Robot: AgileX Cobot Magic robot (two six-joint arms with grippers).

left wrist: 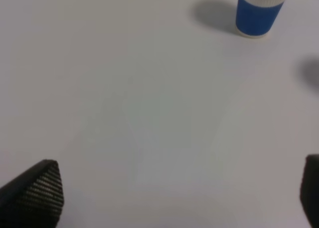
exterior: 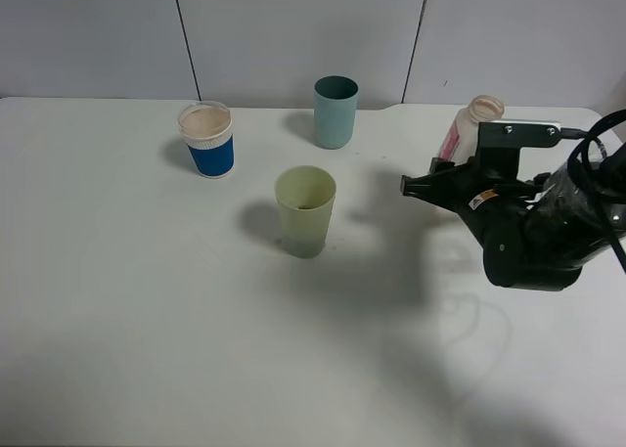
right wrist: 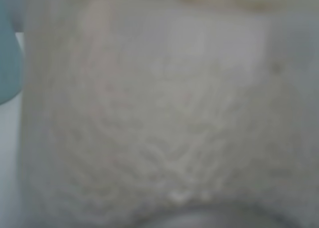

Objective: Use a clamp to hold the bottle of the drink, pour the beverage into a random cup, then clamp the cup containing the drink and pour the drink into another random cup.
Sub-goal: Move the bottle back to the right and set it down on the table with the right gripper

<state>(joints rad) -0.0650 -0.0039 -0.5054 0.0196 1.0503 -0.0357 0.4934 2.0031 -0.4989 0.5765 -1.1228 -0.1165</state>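
The bottle (exterior: 481,114) is tilted at the right of the table, neck open, with its pink-red label (exterior: 451,140) facing left. My right gripper (exterior: 476,169) is shut on the bottle, and the arm hides the bottle's lower part. In the right wrist view the blurred, pale bottle (right wrist: 159,118) fills the picture and looks empty. The pale yellow-green cup (exterior: 305,210) stands mid-table with a faint dark trace low inside. At the back left is the blue-and-white cup (exterior: 207,139) (left wrist: 259,13). My left gripper (left wrist: 172,198) hangs open over bare table, nothing between its fingers.
A darker teal tumbler (exterior: 335,111) (right wrist: 7,53) stands at the back centre, between the blue-and-white cup and the bottle. The white table (exterior: 147,320) ends at a grey panelled wall (exterior: 293,26). The right arm's shadow falls across the table's near right.
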